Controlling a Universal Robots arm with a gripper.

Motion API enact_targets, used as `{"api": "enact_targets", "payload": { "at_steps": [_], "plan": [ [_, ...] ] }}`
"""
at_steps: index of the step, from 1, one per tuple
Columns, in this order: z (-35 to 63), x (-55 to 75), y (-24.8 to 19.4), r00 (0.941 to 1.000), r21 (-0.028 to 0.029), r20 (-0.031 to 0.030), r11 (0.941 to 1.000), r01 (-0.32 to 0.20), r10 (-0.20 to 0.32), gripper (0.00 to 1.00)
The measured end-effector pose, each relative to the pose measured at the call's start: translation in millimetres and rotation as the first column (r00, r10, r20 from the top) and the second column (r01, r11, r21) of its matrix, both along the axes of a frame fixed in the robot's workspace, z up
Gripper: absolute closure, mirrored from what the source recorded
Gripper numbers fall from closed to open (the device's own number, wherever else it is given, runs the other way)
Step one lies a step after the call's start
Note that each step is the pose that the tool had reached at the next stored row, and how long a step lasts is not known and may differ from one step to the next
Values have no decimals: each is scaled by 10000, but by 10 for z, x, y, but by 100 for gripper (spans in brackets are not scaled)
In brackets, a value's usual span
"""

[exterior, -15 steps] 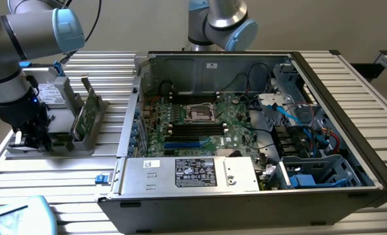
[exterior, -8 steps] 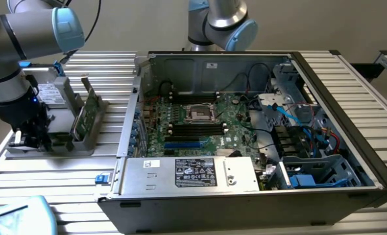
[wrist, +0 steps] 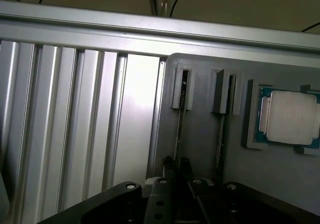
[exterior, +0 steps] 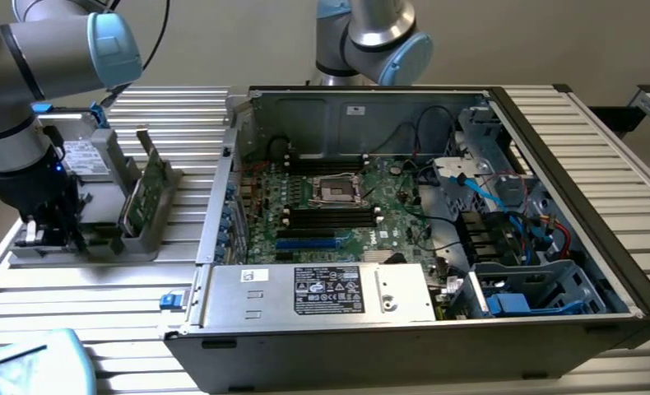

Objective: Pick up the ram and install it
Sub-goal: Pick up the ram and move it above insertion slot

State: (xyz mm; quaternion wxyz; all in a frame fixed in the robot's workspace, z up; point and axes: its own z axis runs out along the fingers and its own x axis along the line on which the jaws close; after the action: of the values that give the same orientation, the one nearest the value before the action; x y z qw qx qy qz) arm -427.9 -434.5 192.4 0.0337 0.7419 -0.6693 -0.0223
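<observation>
One ram [wrist: 181,119], stood edgewise in a slot of the grey holder [wrist: 200,149], a processor [wrist: 290,116] alongside. One gripper [wrist: 176,163], clamped on the ram's near end. One open computer case [exterior: 413,329], at the exterior view's right.

One computer case [exterior: 336,119], two arms [exterior: 39,66], one processor [wrist: 289,117]

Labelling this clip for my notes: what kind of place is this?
Probably a robotics lab bench: an open computer case sits on a ribbed metal table, with a robot arm over a parts tray.
</observation>
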Motion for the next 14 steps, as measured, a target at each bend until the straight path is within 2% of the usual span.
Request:
{"api": "enact_targets", "payload": {
  "at_steps": [1, 14],
  "plan": [
    [0, 0, 0, 10000, 0, -1, 10000, 0, 0, 86],
    [0, 0, 0, 10000, -1, -1, 10000, -1, 1, 86]
  ]
}}
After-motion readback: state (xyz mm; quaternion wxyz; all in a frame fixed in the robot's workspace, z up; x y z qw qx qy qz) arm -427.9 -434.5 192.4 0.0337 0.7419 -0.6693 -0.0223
